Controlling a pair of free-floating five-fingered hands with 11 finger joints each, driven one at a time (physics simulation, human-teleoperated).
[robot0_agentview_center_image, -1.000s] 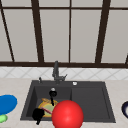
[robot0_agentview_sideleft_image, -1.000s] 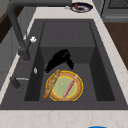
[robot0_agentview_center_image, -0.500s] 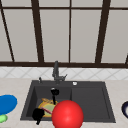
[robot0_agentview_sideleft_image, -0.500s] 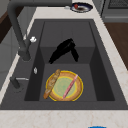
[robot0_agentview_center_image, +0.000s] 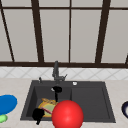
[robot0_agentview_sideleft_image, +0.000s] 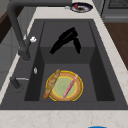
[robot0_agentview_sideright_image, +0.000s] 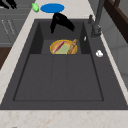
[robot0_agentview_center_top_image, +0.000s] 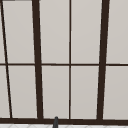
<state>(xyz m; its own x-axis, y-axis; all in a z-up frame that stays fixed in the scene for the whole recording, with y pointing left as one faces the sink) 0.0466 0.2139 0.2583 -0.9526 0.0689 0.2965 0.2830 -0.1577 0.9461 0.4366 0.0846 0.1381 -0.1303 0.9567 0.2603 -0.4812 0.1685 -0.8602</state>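
Lifted since a second ago, the right hand (robot0_agentview_sideleft_image: 66, 40) now hangs higher over the left basin of the sink (robot0_agentview_sideleft_image: 100, 62), further clear of the plate (robot0_agentview_sideleft_image: 75, 95) than it was. Nothing else in the basin has shifted. At the far left of the front view, a blue dish (robot0_agentview_center_image: 6, 103) and a small green thing (robot0_agentview_center_image: 2, 118) lie flat on the worktop (robot0_agentview_center_image: 15, 85), well apart from the basin and out of either hand's way. The left hand (robot0_agentview_center_image: 38, 114) hovers next, at the sink's near left corner; its grip cannot be made out. The yellow-rimmed plate sits level on the basin floor, which is probably why the breadstick (robot0_agentview_sideleft_image: 51, 83) and the pink stick (robot0_agentview_sideleft_image: 70, 86) rest steadily across it, side by side and apart. Above it, the right hand is open and empty, with its fingers stretched long and its thumb pointing down. It touches neither the plate nor the food, and it is just in front of the faucet (robot0_agentview_sideleft_image: 18, 35). A red ball (robot0_agentview_center_image: 67, 115) looms in the front view's foreground and covers the plate's near right edge. A dark bowl (robot0_agentview_center_image: 125, 109) stands on the worktop at the far right.
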